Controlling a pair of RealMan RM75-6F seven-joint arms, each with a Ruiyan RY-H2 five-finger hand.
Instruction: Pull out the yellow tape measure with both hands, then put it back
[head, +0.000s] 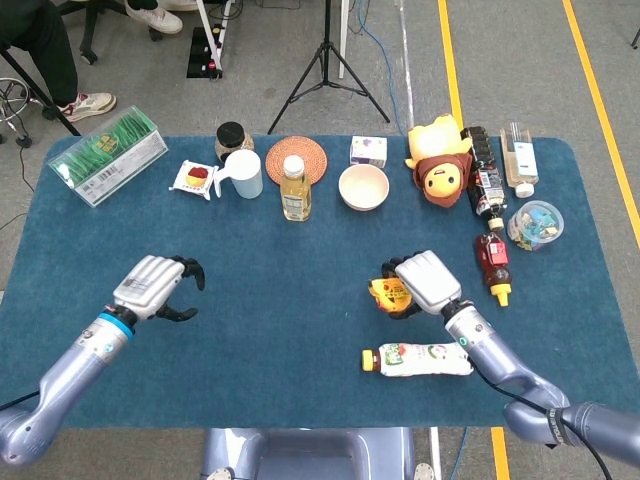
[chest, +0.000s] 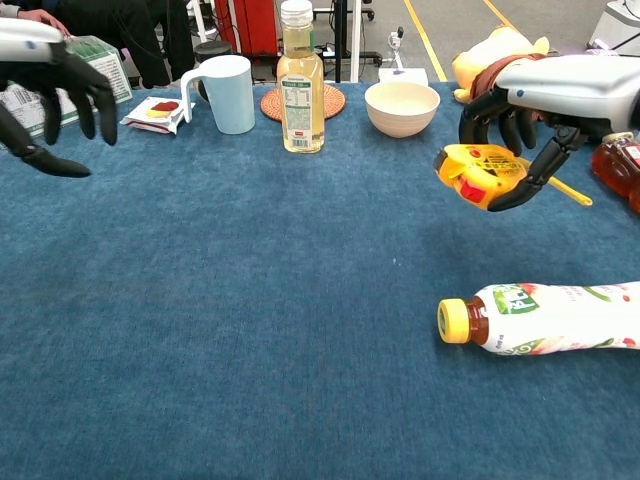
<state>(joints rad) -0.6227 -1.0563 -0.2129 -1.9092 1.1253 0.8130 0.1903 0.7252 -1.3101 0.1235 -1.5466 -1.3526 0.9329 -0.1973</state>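
The yellow tape measure hangs above the blue table, gripped from above by my right hand. A short yellow strip of tape pokes out to its right. My left hand hovers over the left half of the table, fingers spread and curved downward, holding nothing. The two hands are far apart.
A juice bottle lies on its side just in front of my right hand. A bowl, an upright bottle, a mug, a plush toy and a green box line the far edge. Sauce bottles lie at the right.
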